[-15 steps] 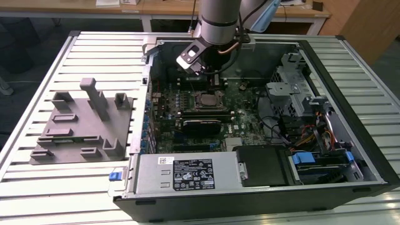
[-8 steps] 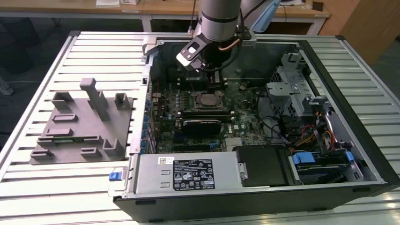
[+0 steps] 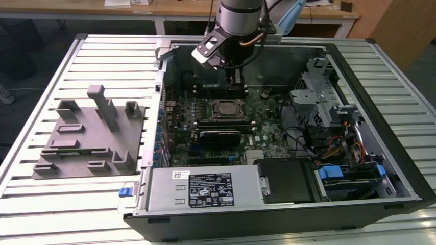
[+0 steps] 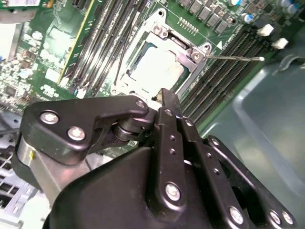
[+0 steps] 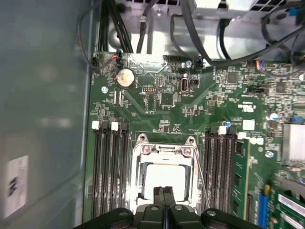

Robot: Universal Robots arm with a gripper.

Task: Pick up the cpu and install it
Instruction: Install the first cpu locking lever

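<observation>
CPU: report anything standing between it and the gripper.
Nothing visible does. In the first wrist view the cpu lies bare-topped inside the metal socket frame, and the gripper hangs right over it, fingers shut, with nothing between them.

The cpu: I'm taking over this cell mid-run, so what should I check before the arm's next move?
1. The cpu lies inside the socket frame: ok.
2. The cpu sits flat and fully seated: cannot tell.
3. The gripper holds nothing, and its fingers are shut together: ok.
4. The gripper is clear of the cpu's top: cannot tell; in both wrist views the tips overlap the cpu's edge.
5. The socket's wire lever is in the right position: cannot tell.
6. The memory slots beside the socket are clear of the gripper: ok.
</observation>
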